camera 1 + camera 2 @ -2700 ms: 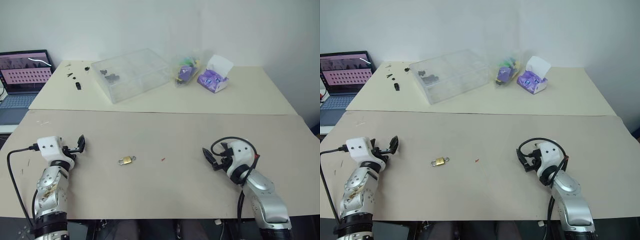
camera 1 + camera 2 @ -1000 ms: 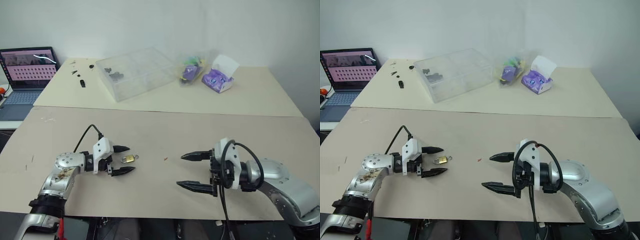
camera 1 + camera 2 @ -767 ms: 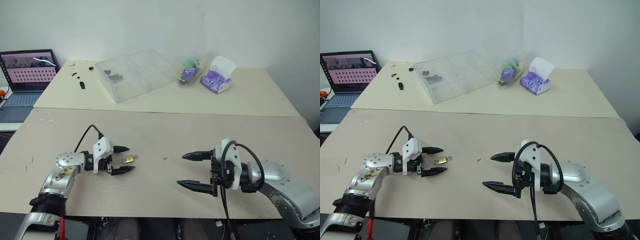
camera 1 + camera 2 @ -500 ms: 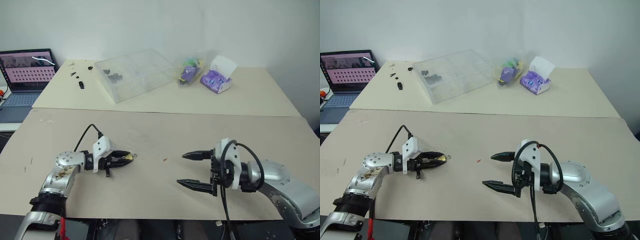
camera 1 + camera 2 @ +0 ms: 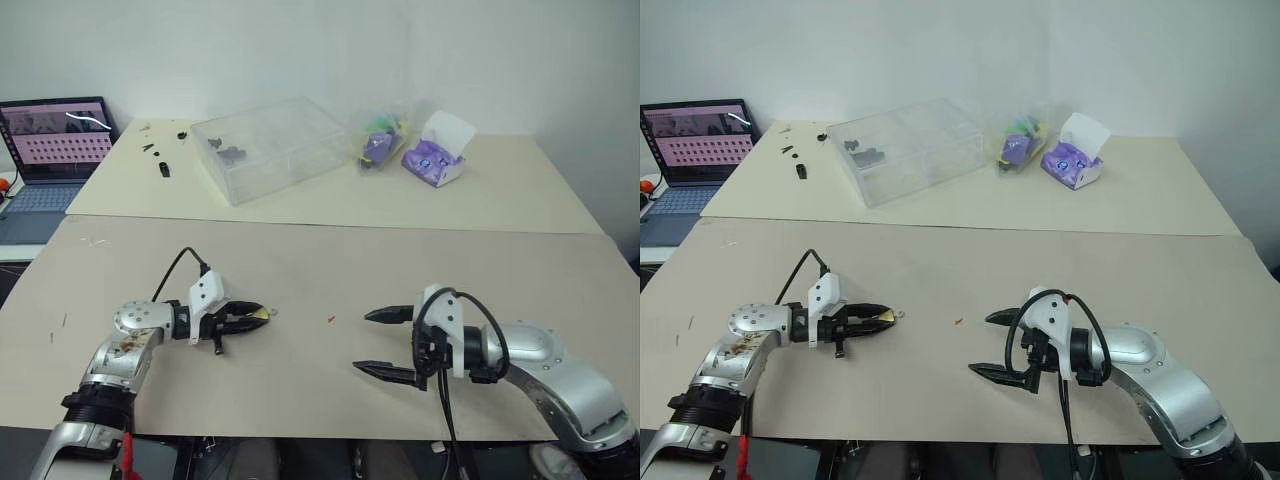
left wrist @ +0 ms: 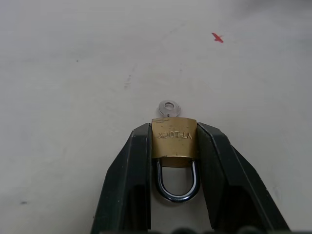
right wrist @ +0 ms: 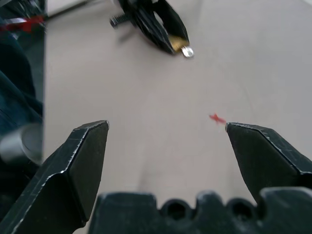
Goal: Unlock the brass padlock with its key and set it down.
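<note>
Right gripper, two black fingers on a silver-and-white arm, sits low over the near beige table, pointing across toward the robot's left, jaws spread wide with nothing between them. Forearm comes in from the near right corner, a black cable looping over the wrist.

Left gripper reaches from the near left, forearm angled inward, fingers pointing right along the tabletop. Its two black fingers are drawn narrow and clamp the small yellow-gold brass padlock by the sides of its body. Thin silver shackle loop faces back toward the wrist, between the fingers. The tiny silvery key with a ring-like head sticks out of the padlock's far end, past the fingertips, pointing toward the right gripper. Padlock is at table level, left of centre; whether it rests on the surface cannot be told.

Small red speck lies on the table between the two grippers.

Farther back, on the paler table: clear plastic box, purple tissue pack, bag of colourful items, small black parts. Open laptop at far left.
</note>
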Motion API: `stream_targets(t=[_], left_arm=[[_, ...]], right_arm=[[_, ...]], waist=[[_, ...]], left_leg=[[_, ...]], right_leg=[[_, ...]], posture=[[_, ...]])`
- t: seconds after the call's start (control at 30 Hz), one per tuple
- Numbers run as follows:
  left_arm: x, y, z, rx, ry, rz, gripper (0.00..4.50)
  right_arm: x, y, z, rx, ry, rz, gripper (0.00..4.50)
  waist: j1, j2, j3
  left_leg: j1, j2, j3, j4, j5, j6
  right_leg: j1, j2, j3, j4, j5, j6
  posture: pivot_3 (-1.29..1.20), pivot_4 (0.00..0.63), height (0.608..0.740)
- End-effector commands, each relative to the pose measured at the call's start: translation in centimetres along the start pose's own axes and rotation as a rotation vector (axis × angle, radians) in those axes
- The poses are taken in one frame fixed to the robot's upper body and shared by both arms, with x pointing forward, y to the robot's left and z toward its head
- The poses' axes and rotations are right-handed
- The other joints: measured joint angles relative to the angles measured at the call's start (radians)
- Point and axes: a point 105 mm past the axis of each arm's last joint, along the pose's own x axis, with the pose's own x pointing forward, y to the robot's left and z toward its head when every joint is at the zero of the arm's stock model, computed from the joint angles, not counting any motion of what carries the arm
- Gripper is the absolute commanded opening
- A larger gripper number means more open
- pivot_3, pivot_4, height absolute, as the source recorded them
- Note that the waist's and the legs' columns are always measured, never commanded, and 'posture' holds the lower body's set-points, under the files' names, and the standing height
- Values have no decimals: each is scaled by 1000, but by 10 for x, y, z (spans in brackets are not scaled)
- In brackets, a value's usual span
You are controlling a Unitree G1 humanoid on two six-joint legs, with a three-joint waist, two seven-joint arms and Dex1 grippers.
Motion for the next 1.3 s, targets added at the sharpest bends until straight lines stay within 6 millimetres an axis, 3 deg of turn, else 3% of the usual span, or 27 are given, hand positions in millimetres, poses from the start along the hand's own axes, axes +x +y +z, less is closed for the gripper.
stream_targets(t=[0.03, 0.23, 0.37, 0.53, 0.83, 1.03, 1.3], left_arm=[[-5, 6, 33, 90, -17, -34, 836], [-8, 7, 65, 139, -35, -69, 836], [-10, -2, 88, 133, -64, -137, 836], [-9, -10, 108, 105, -103, -201, 836], [-1, -26, 135, 148, -167, -245, 836], [3, -36, 138, 145, -169, -277, 836], [1, -36, 137, 138, -157, -274, 836]], right_arm=[[-4, -17, 4, -260, 83, -78, 4500], [-6, -26, 5, -757, 215, -104, 4500], [3, -35, 44, -1166, 45, -273, 4500], [15, -29, 53, -1432, -83, -321, 4500], [30, -26, 78, -1571, -282, -418, 4500], [28, -25, 93, -1593, -349, -452, 4500], [27, -23, 96, -1591, -360, -445, 4500]], waist=[[-1, 0, 0], [-3, 0, 0], [-15, 0, 0], [-13, 0, 1], [-17, -1, 1], [-17, -1, 1], [-16, -1, 1]], left_leg=[[-1, 0, 0, 0, 0, 0], [-7, 0, 0, 0, 0, 0], [-9, 0, 0, 0, 0, 0], [-9, 0, -1, 1, 0, 0], [-10, -1, -1, 5, 0, 0], [-9, -1, -1, 9, 0, 0], [-9, -1, -1, 10, 0, 0]], right_leg=[[-1, 0, 0, 0, 0, 0], [-8, 2, 0, 2, 1, 1], [-10, 2, 0, 2, 4, 8], [-10, 3, 1, 3, 4, 8], [-9, 3, 2, 4, 7, 7], [-8, 3, 3, 5, 7, 7], [-7, 3, 3, 5, 7, 7]], posture=[[0, 150, 740], [0, 150, 740], [0, 150, 740], [0, 150, 740], [0, 150, 740], [0, 150, 740], [0, 150, 740]])
